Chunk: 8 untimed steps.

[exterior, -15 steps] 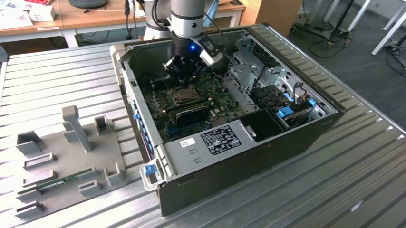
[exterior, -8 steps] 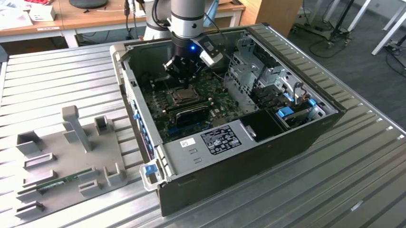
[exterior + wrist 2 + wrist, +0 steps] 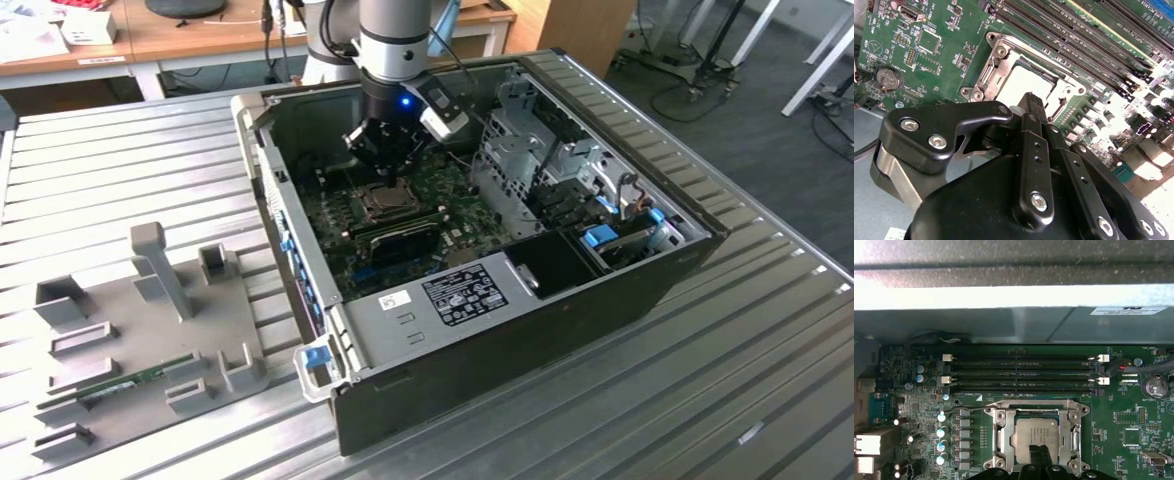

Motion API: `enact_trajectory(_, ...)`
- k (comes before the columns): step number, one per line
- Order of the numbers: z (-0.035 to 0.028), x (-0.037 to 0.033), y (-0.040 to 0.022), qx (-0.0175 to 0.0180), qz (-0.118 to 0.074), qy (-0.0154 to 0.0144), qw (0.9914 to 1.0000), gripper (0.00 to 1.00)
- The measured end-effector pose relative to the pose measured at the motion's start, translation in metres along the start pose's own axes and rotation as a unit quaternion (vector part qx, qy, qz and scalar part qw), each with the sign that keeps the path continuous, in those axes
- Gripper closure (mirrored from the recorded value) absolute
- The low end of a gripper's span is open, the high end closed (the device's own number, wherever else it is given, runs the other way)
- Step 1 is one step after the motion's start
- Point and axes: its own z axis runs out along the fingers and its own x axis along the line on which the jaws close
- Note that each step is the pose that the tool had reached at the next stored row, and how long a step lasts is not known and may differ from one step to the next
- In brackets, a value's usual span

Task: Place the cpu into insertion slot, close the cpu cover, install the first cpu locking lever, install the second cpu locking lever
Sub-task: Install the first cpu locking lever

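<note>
Gripper [image 3: 1038, 454]: fingers clenched together, nothing grasped. Directly beneath its tips, the cpu [image 3: 1035, 432] sits seated in the insertion slot [image 3: 1021, 416]. The cpu cover [image 3: 1004, 437] lies flat around it.

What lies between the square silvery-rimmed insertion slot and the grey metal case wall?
Long black memory slots on the green circuit board, seen in the first wrist view.

My arm [image 3: 395, 40] hangs vertical, wrist down; the gripper [image 3: 1039, 455] has its fingers pinched together, tips right over the cpu [image 3: 1035, 432].
</note>
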Motion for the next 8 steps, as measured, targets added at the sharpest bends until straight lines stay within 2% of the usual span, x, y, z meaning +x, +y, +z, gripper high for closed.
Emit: enact_trajectory(8, -0.0035, 0.0, 0.0, 0.0001, 0.0, 0.0001, 1.0, 0.9)
